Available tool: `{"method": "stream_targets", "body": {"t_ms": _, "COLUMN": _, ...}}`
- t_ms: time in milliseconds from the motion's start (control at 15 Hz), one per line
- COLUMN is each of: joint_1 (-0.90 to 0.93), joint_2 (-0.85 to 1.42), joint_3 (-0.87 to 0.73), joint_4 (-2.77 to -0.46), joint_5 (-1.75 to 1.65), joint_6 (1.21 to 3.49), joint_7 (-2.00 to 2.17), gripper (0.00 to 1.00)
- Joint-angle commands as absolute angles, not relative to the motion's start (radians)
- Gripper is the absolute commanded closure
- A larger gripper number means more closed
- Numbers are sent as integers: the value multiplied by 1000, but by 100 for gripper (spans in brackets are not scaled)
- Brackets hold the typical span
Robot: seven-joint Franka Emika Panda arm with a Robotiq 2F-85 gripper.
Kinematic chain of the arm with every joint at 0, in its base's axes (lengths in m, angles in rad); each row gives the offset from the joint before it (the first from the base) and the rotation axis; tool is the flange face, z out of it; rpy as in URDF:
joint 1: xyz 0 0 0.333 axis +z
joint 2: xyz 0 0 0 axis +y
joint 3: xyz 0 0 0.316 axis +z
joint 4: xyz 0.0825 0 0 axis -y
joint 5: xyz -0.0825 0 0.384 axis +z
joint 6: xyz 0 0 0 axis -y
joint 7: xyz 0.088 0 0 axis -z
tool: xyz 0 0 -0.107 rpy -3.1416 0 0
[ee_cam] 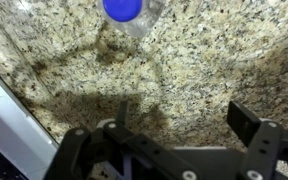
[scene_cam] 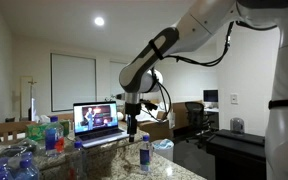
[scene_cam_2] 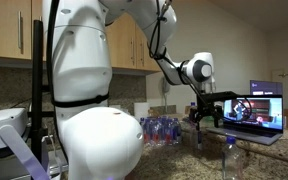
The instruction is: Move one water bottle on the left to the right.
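- The gripper [ee_cam: 184, 125] is hanging with its jaws spread wide and nothing between them. In the wrist view its two dark fingers [ee_cam: 247, 120] are framing only bare stone.
- It is pointing straight down over the speckled granite counter [ee_cam: 204, 70] and casting a broad shadow on the surface beneath it.
- The water bottle [ee_cam: 134, 14] is showing at the top edge of the wrist view as a round blue cap over a clear body. It is sitting apart from the fingertips, and neither one is touching it.
- In an exterior view the gripper [scene_cam: 132, 128] is hovering just beside the water bottle [scene_cam: 144, 153]. The bottle is standing upright on the counter, and its top is reaching roughly the level of the fingertips.
- In an exterior view from another side the gripper [scene_cam_2: 200, 135] is again hanging clear of the water bottle [scene_cam_2: 231, 160], which is standing alone near the counter's front edge.
- An open laptop [scene_cam: 96, 120] is glowing with a picture just behind the gripper. The bottle is reaching far lower than its screen.
- The arm [scene_cam: 159, 50] is arching down to the wrist from high up in the frame, with a dark cable looping along it.
- A cluster of clear bottles [scene_cam: 14, 165] is standing at the near corner of the counter, well apart from the single bottle.
- A wrapped pack of small bottles [scene_cam_2: 164, 128] is sitting against the wall under the wooden cabinets [scene_cam_2: 124, 40].
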State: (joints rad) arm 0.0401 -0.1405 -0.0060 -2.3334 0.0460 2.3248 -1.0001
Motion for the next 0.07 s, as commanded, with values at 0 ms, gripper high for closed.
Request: {"method": "stream_targets", "body": {"t_ms": 0, "joint_1": 46, "joint_2": -141, "joint_3": -12, "joint_4": -2332, "joint_5": 44, "joint_6": 2322, "joint_7": -998, "gripper": 0}}
